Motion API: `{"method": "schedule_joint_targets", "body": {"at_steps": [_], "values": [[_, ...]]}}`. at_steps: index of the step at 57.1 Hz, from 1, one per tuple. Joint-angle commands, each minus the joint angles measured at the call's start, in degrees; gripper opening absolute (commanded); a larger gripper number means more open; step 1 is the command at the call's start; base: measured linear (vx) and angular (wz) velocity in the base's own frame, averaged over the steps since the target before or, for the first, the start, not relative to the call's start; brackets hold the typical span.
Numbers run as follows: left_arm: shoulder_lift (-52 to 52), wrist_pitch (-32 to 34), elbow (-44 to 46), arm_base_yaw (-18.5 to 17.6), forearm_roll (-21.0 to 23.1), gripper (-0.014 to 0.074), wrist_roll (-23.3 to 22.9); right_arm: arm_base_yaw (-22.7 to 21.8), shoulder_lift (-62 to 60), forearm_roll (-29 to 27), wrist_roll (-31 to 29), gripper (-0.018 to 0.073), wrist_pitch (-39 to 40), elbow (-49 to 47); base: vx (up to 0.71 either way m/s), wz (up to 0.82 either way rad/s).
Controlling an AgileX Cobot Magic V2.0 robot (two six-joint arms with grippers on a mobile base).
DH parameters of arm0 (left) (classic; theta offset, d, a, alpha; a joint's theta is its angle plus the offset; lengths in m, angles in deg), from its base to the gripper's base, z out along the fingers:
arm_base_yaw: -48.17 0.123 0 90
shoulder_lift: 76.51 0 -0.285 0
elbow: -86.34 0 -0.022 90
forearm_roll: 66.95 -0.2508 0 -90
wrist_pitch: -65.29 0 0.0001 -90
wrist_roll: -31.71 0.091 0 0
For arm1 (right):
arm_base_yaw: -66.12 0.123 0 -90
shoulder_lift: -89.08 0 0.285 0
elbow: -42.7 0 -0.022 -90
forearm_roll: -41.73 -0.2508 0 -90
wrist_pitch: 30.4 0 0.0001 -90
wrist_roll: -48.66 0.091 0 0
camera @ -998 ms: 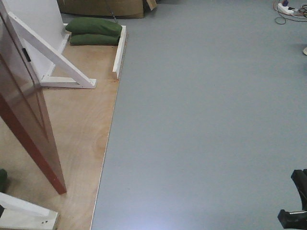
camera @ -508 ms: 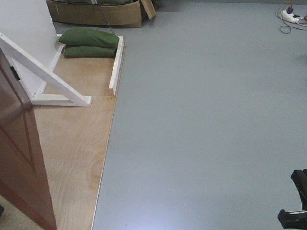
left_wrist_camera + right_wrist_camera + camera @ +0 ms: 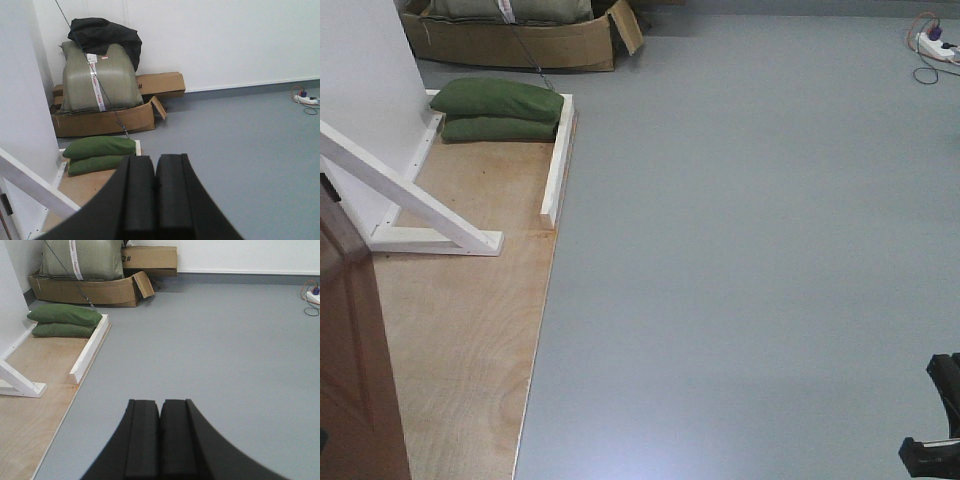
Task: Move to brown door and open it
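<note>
Although only a slice of it is caught, the brown door (image 3: 350, 370) is seen at 8 o'clock in the front view, cut off by the left and bottom edges. Its handle and foot are out of frame, and how far it stands ajar cannot be told. A small dark fitting (image 3: 328, 187) is glimpsed just above its top corner, too small to be identified.

Beside the door, at 9 to 10 o'clock, a white slanted brace (image 3: 410, 195) is fixed to a white panel (image 3: 365, 70), whose upper part is cropped. Both are carried on a plywood sheet (image 3: 470, 330), which is bordered at 11 o'clock by a white batten (image 3: 555, 165). Two green sandbags (image 3: 500, 100) are stacked at the sheet's far end. Behind them a cardboard box (image 3: 520, 45) is partly cropped at 12 o'clock.

Grey floor (image 3: 750, 250) fills the rest, with a power strip (image 3: 935, 40) clipped at 1 o'clock and an unclear black part (image 3: 935, 420) at 5 o'clock.

In the wrist views, the left fingers (image 3: 140, 195) and the right fingers (image 3: 142, 440) are each seen pressed together with nothing between them, their bases cut off at 6 o'clock.
</note>
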Motion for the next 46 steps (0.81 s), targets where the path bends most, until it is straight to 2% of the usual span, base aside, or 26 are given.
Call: {"method": "schedule_joint_targets", "body": {"at_steps": [1,46], "values": [[0.77,4.26,0.95,-0.12,0.42,-0.0006,-0.07,0.08,-0.32,0.21,-0.45,0.0000,4.42,0.19,0.12,0.00],[0.77,4.26,0.95,-0.12,0.42,-0.0006,-0.07,0.08,-0.32,0.21,-0.45,0.0000,4.73,0.19,0.02,0.00]]}}
